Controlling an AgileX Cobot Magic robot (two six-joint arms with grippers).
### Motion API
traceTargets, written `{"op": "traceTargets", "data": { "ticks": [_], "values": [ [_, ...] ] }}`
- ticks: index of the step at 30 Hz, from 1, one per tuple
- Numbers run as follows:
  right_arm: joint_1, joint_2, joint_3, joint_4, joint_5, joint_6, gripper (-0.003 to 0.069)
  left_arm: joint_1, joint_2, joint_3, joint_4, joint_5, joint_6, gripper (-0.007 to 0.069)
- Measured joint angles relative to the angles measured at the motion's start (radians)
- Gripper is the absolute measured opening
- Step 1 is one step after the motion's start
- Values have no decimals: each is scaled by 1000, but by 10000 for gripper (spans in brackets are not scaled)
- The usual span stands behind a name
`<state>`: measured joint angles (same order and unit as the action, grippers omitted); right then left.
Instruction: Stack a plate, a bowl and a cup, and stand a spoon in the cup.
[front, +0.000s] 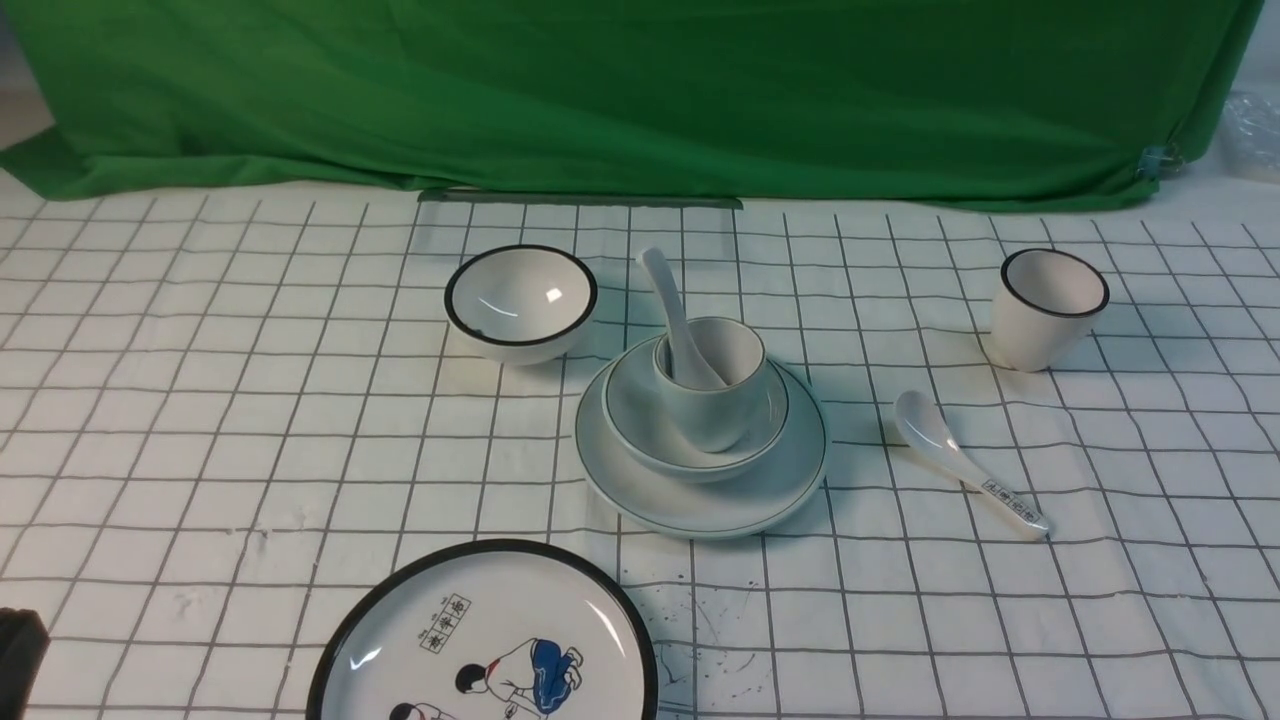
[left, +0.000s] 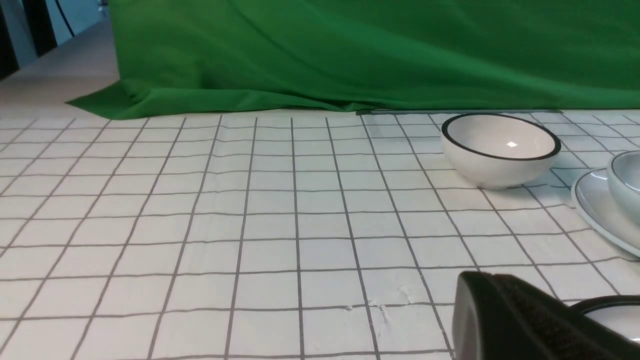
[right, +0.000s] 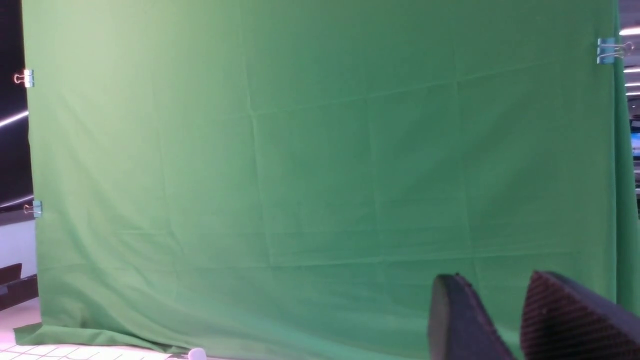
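Note:
The plain plate (front: 700, 515) lies at the table's middle. The shallow bowl (front: 640, 430) sits on it, and the small cup (front: 725, 405) stands in the bowl. The plain white spoon (front: 668, 300) stands in the cup, its handle leaning back and left. The plate's edge (left: 592, 205) and the bowl's edge (left: 627, 185) show in the left wrist view. My left gripper (left: 480, 280) is well above the cloth at the near left, shut and empty. A dark part of it (front: 20, 650) shows in the front view. My right gripper (right: 492, 280) is open, empty, and faces the green backdrop.
A deeper black-rimmed bowl (front: 520, 300) stands left of and behind the stack, also in the left wrist view (left: 500, 150). A taller black-rimmed cup (front: 1050, 305) stands at the right. A labelled spoon (front: 965, 470) lies right of the stack. A cartoon plate (front: 480, 640) lies at the near edge.

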<state>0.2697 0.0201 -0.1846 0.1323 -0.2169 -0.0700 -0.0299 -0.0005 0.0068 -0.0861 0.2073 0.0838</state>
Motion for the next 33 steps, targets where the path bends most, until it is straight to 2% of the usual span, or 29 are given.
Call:
{"op": "traceTargets", "data": {
  "ticks": [20,22,27,30,33],
  "values": [
    [0,0,0,0,0,-6,237,0,0,0,0,0,1,4],
    [-9,-6,0,0,42,-30,237,0,0,0,1,0,1,4],
    [-122,-19,6,-1,280,-173,237,0,0,0,1,0,1,4],
    [-230,-19,76,-6,411,-286,237,0,-1,0,9,0,1,4],
    [-276,-19,170,-11,451,-300,237,0,-1,0,16,0,1,4]
  ]
}}
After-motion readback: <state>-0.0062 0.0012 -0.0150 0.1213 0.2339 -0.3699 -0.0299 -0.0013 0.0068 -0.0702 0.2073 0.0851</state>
